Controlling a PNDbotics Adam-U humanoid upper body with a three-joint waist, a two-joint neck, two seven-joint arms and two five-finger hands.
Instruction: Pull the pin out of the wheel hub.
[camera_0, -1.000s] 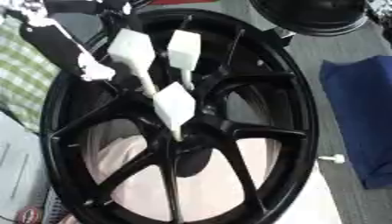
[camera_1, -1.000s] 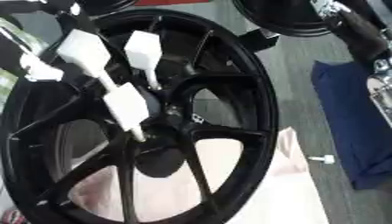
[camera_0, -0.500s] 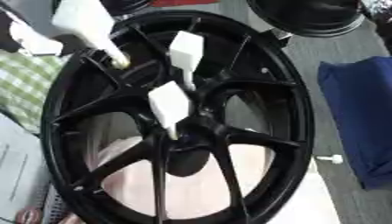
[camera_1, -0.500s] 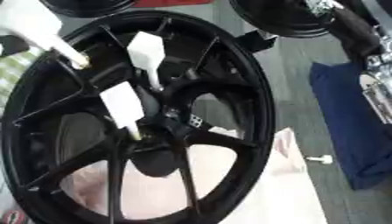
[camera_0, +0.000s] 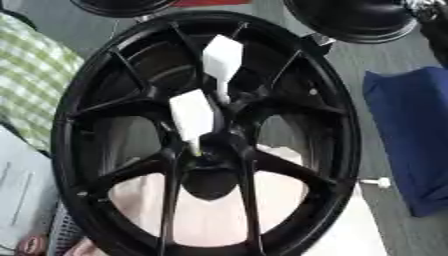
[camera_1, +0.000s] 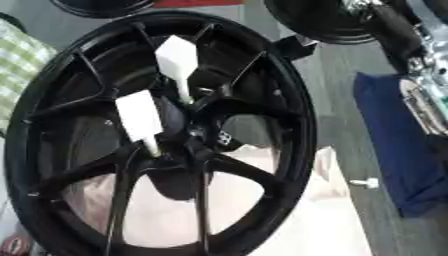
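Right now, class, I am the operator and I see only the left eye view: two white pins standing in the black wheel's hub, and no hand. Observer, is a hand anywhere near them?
Observer: None is at the upper pin or the lower pin. The right eye view does show the right arm, black and silver, running down the right edge above the blue cloth.
Operator: Does that arm touch the wheel?
Observer: No. In the right eye view a strip of grey surface lies bare between the arm and the wheel rim.
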